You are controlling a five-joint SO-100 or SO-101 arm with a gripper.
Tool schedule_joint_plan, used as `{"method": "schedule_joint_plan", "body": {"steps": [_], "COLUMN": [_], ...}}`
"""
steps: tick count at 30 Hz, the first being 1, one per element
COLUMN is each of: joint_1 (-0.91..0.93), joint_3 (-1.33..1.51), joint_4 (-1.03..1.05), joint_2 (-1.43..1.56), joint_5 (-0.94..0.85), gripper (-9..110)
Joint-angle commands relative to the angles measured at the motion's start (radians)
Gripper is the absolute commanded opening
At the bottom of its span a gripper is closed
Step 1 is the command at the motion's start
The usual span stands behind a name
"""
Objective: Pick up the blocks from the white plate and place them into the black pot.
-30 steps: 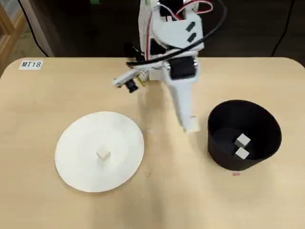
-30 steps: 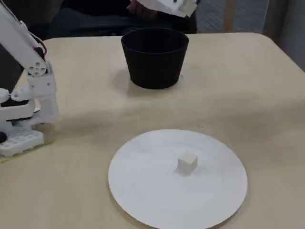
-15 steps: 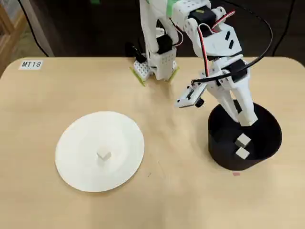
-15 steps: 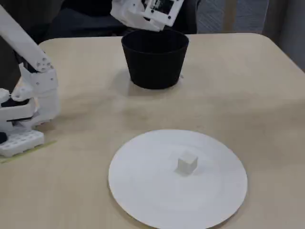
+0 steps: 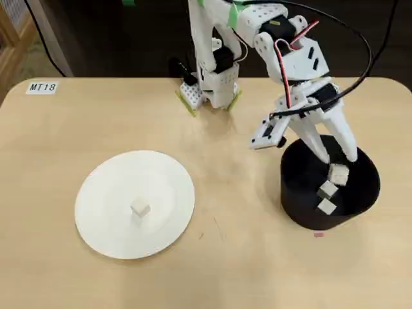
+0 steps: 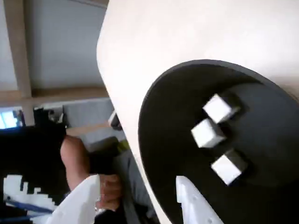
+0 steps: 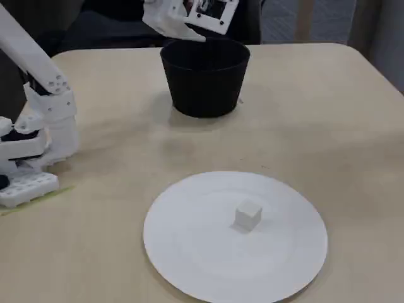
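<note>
Overhead view: tool (image 5: 341, 158) open above black pot (image 5: 296, 193); three blocks (image 5: 327, 190) inside.

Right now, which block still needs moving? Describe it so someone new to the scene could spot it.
Find the white plate, the big round disc lying on the wooden table left of the black pot in the overhead view. Near the plate's middle sits one small off-white cube. It is the only block on the plate; the other three blocks are inside the pot.
</note>
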Motion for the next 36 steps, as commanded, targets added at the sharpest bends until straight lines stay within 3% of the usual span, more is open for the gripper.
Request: {"method": "schedule_joint_plan", "body": {"steps": [1, 4, 10, 24, 30, 36], "joint_1": [0.020, 0.035, 0.166, 0.713, 0.861, 0.927], "joint_3": [-0.005, -0.006, -0.029, -0.436, -0.629, -0.635], "joint_4": [-0.006, 0.000, 0.025, 0.377, 0.640, 0.715], "joint_2": [0.006, 0.014, 0.034, -0.272, -0.414, -0.485], "joint_5": [-0.002, -0.002, 0.035, 0.153, 0.264, 0.327], "gripper": [24, 21, -2, -2, -2, -2]}}
